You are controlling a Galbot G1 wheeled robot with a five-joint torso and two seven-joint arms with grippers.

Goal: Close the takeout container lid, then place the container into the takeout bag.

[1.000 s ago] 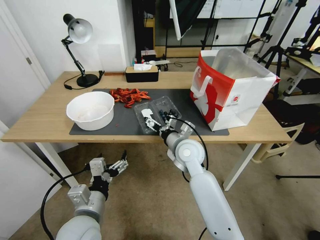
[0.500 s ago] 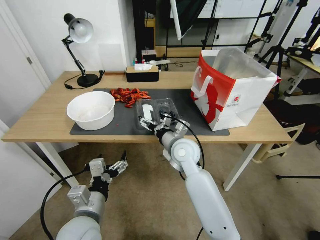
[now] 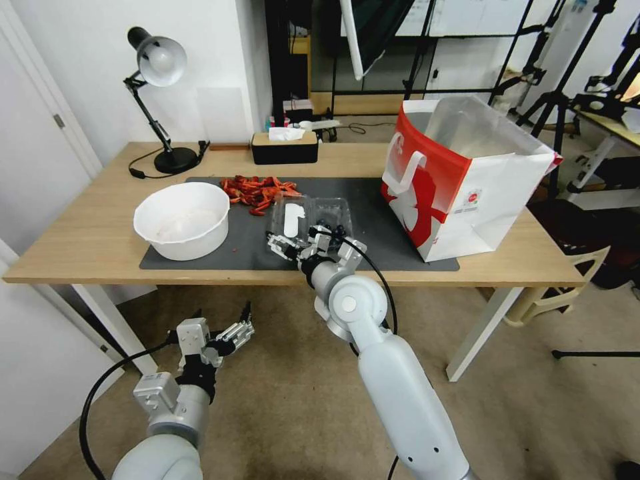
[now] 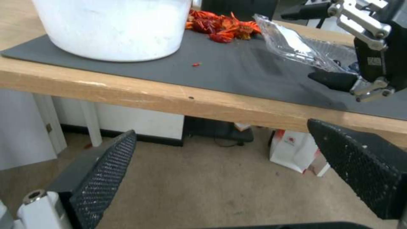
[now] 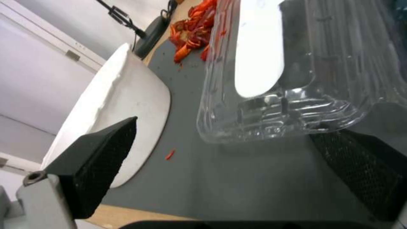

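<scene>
No lettering can be read anywhere. The takeout bag (image 3: 460,180) carries a small round red logo on its white side, too small to make out. The lid (image 3: 291,217) beside it bears a blank white sticker.

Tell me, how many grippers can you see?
2. The right gripper is over the mat, at the raised lid. The left gripper hangs below the table edge, open.

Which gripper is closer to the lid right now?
Right. The right gripper is open at the raised lid; the left gripper hangs below the table edge.
</scene>
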